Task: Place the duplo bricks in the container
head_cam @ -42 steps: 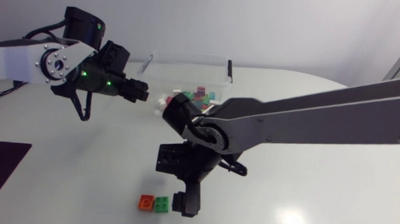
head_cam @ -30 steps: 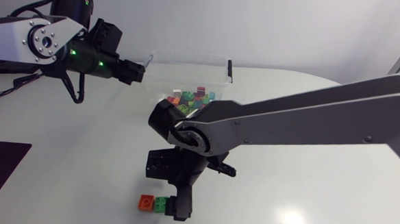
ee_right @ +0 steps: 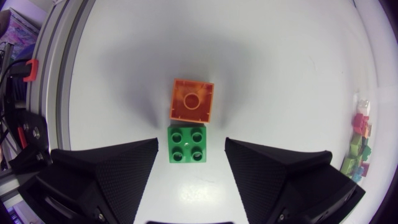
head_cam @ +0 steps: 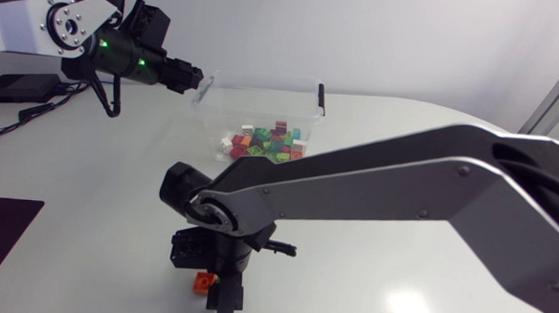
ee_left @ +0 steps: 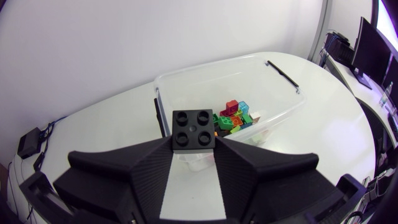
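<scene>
The left arm (head_cam: 39, 21) reaches in from the side of the white surface (head_cam: 427, 270), and its tool (head_cam: 192, 78) is clamped on a black brick (ee_left: 194, 129); the left wrist view shows the two broad fingers pressing the brick from either side, with its four studs facing the camera. The head view places that tool just at the near end wall of the clear plastic container (head_cam: 264, 77), level with its rim, and from the wrist the container (ee_left: 292, 84) lies directly ahead of the held brick. A loose heap of coloured bricks (head_cam: 266, 141), red, green, orange, blue and white among them, lies on the container's floor toward one end (ee_left: 233, 117). Well apart from the container, near the front edge of the surface, the long right arm (head_cam: 403, 177) stretches across from the opposite side and points its tool (head_cam: 222, 302) straight down. In the right wrist view that tool (ee_right: 189, 149) has its fingers spread apart, and a green brick (ee_right: 188, 144) lies between them with a bare gap on each side, studs up, flat on the surface. An orange brick (ee_right: 192, 99) lies ahead of the fingers, edge to edge with the green one; in the head view only the orange brick (head_cam: 202, 283) shows beside the tool, the green one hidden beneath it.
</scene>
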You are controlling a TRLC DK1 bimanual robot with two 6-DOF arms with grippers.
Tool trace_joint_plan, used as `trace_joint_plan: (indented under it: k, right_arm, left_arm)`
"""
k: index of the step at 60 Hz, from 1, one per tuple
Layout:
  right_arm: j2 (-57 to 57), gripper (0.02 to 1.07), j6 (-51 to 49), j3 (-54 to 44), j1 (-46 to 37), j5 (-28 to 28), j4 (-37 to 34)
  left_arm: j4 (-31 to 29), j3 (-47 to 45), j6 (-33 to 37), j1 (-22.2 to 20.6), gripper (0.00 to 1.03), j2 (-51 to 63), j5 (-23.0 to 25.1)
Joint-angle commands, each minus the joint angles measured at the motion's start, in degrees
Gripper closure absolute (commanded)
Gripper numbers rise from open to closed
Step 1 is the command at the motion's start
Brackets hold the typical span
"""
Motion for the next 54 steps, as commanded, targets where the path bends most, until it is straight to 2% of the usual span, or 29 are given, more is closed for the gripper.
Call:
trace_joint_plan:
  k: [1, 4, 7, 8, 10, 18, 34, 54]
  right_arm:
    - [2.4, 0.49, 1.3, 1.0, 0.3, 0.5, -1.3]
    - [2.9, 0.53, 1.3, 1.5, 0.3, 0.4, -2.0]
    - [3.4, 0.61, 1.4, 2.1, 0.2, 0.4, -2.5]
    - [3.4, 0.68, 1.4, 2.4, 0.2, 0.3, -2.5]
    - [3.5, 0.75, 1.4, 2.5, 0.2, 0.2, -2.5]
    - [2.6, 0.78, 1.4, 1.6, 0.3, -0.1, -3.6]
    - [-6.5, 0.78, 2.2, -5.3, -0.7, -0.2, -3.4]
    - [-18.2, 0.78, 3.6, -13.3, -2.3, -1.6, -3.4]
  left_arm:
    - [-0.4, 3.1, 0.6, -0.2, 0.62, 2.4, 0.7]
    - [-0.4, 4.2, 0.6, -0.4, 0.62, 3.4, 0.7]
    - [-0.3, 5.6, 0.6, -0.7, 0.62, 5.0, 0.8]
    - [-0.3, 5.8, 0.6, -0.7, 0.62, 5.2, 0.8]
    - [-0.3, 6.5, 0.6, -0.9, 0.62, 6.2, 0.9]
    - [-0.3, 9.7, 0.3, -1.8, 0.62, 10.3, 1.1]
    - [-0.1, 15.8, -0.5, -4.7, 0.61, 16.4, 1.2]
    - [-3.0, 31.6, -2.9, -5.9, 0.6, 26.7, 1.2]
